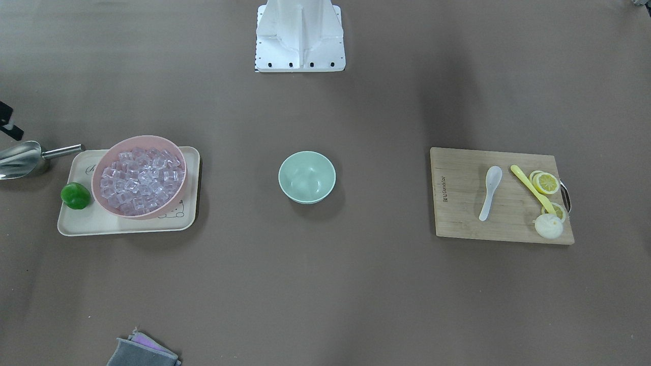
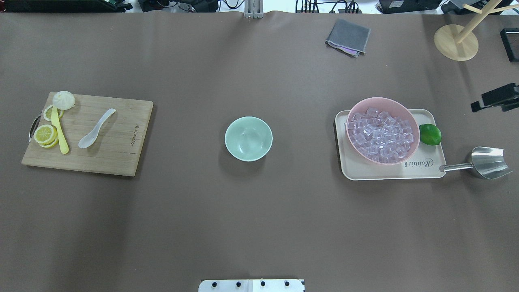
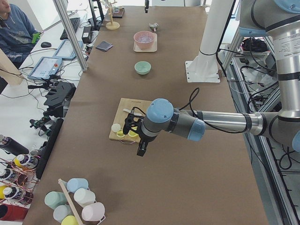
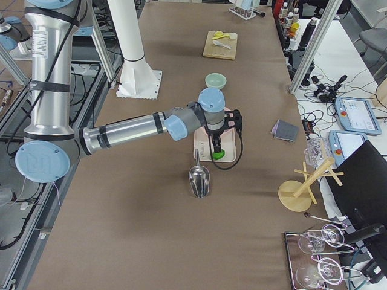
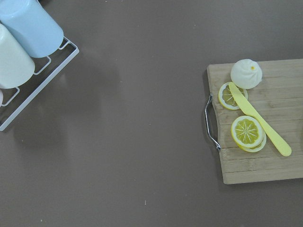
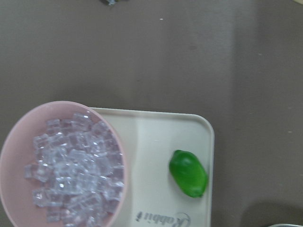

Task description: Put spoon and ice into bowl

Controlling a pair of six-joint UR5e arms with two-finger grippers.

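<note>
The white spoon (image 1: 490,192) lies on a wooden cutting board (image 1: 457,213), also in the overhead view (image 2: 95,129). The mint-green bowl (image 1: 306,177) stands empty at the table's middle (image 2: 248,138). Clear ice cubes (image 2: 381,134) fill a pink bowl (image 2: 381,101) on a cream tray (image 2: 357,172); they also show in the right wrist view (image 6: 75,165). My left gripper (image 3: 139,149) hangs above the cutting board's end. My right gripper (image 4: 216,148) hangs above the tray. Both are open.
On the board lie a yellow utensil (image 2: 60,134), lemon slices (image 2: 45,134) and a white bun (image 2: 64,99). A lime (image 2: 429,134) sits on the tray, a steel scoop (image 2: 486,162) beside it. A grey cloth (image 2: 348,37) and a wooden stand (image 2: 456,42) are far off. A cup rack (image 5: 28,56) stands past the board.
</note>
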